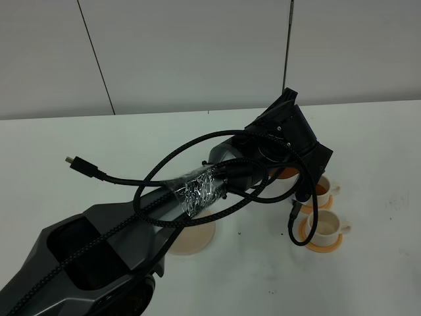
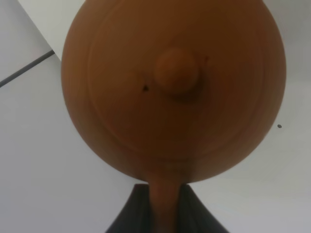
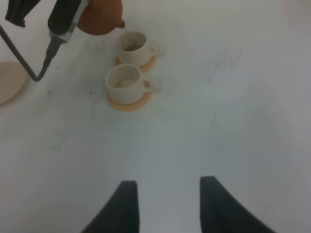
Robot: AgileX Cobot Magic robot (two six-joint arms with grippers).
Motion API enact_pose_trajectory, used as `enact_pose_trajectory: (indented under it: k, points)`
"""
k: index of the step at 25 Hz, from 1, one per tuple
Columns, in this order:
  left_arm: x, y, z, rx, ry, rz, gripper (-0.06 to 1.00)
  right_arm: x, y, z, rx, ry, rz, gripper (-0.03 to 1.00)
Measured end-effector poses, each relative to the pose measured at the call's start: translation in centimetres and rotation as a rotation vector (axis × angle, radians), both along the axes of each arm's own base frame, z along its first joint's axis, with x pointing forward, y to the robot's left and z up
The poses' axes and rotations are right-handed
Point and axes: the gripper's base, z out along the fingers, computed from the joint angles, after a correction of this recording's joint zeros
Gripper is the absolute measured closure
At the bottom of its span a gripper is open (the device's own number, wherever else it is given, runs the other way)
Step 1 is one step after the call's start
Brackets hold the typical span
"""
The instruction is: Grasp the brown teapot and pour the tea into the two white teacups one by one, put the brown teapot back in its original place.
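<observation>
The brown teapot (image 2: 175, 87) is being clenched by the left end effector (image 2: 164, 213), spout at the tea-filled teacup (image 3: 132, 47) rim; the right end effector (image 3: 167, 204) is being held released over open worktop (image 3: 233, 121).

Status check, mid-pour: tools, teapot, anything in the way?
Left tool shut on brown teapot. Right tool open, clear of cups. Spout over far teacup, tea inside; near teacup looks empty. Arm cable dangles beside cups.

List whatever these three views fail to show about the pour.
- Exterior high: the left arm's wrist hides nearly all of the round terracotta-orange clay teapot, spout included.
- Left wrist: the teapot fills the frame; the dark fingers on its handle are cut by the edge.
- Right wrist: blur hides any stream into the cream-white cup nearest the teapot.
- Exterior high: the arm covers part of the pale beige trivet disc.
</observation>
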Motion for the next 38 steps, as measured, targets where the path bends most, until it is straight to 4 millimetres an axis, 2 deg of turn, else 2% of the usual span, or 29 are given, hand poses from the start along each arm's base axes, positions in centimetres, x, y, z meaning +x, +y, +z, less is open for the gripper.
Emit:
enact_pose_trajectory:
  k: [38]
  points:
    - [0.13,-0.25,0.11,0.001,-0.017,-0.039,0.78,0.0,0.0,0.0,0.0,0.0,0.0,0.67]
